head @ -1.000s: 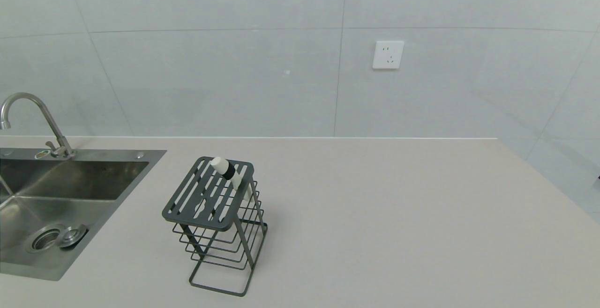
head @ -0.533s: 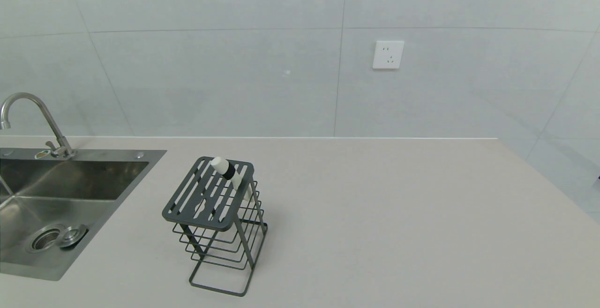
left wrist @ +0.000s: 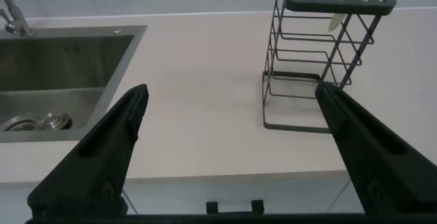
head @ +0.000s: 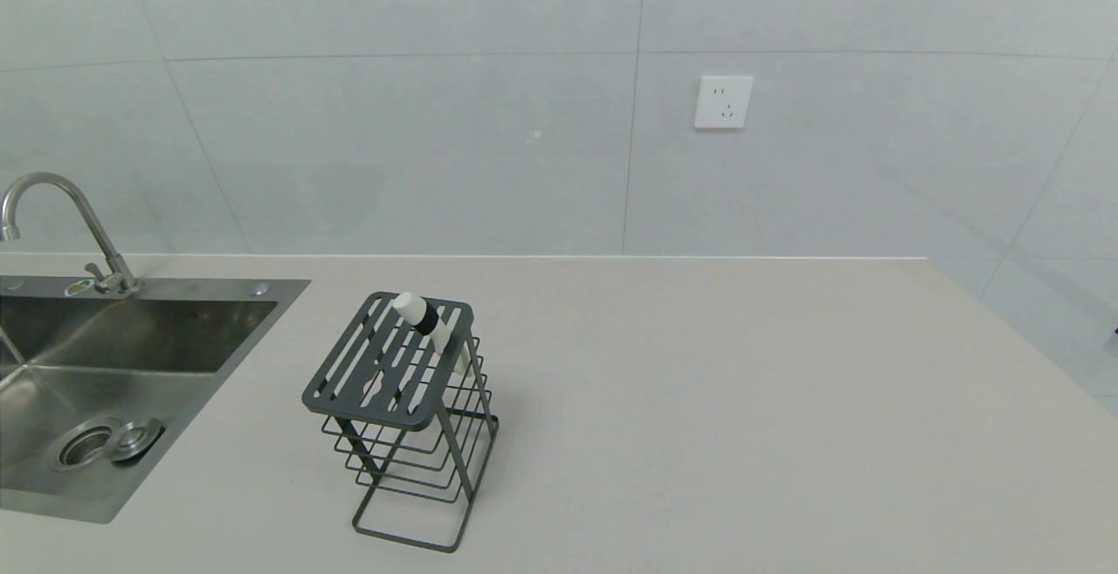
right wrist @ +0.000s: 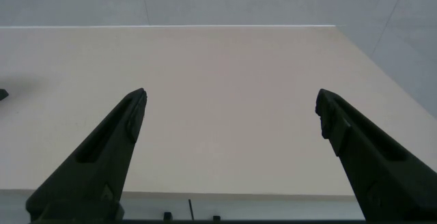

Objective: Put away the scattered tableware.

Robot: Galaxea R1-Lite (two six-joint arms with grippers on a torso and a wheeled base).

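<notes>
left gripper point(left wrist: 232, 91) and right gripper point(right wrist: 231, 95) are gaping wide. the knife point(head: 417, 314) in the rack point(head: 367, 412), lower centre-left, is likely handling light, rigid; take its white handle.

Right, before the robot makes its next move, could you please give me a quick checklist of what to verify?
1. Left gripper open and holding nothing: ok.
2. Right gripper open and holding nothing: ok.
3. Rack standing upright on the countertop: ok.
4. White-and-black-handled utensil seated in a rack slot: ok, its handle sticks up at the back corner and its blade hangs inside.
5. Free slots in the rack top: ok, several are open beside the handle.
6. Tableware left in the sink: cannot tell, part of the basin is cut off at the picture's edge.
</notes>
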